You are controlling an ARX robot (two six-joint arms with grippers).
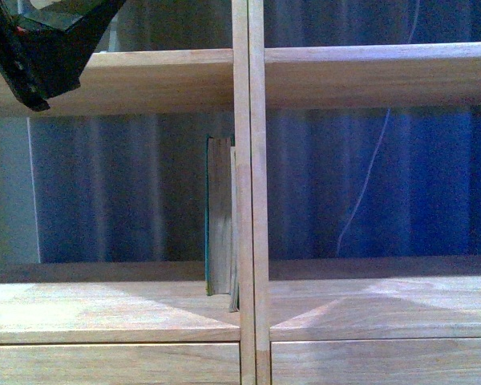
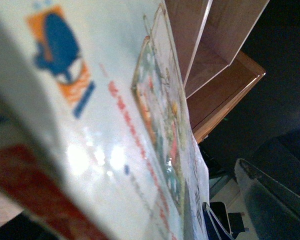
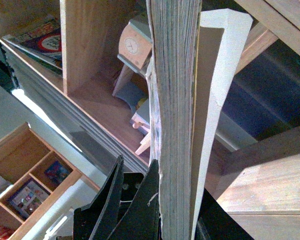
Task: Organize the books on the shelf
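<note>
Against the left side of the divider of the shelf (image 1: 248, 80), two books stand upright and touching: the thick teal book (image 1: 219, 216) and, between it and the divider, a thin book (image 1: 234, 233). Their lower front corners sit back from the board's edge. A third book, the paperback (image 2: 105, 125), fills the left wrist view, carried clenched in the right gripper, which hangs high before the left column. The right gripper (image 3: 162, 215) has its fingers (image 3: 117, 200) on either side of the paperback.
</note>
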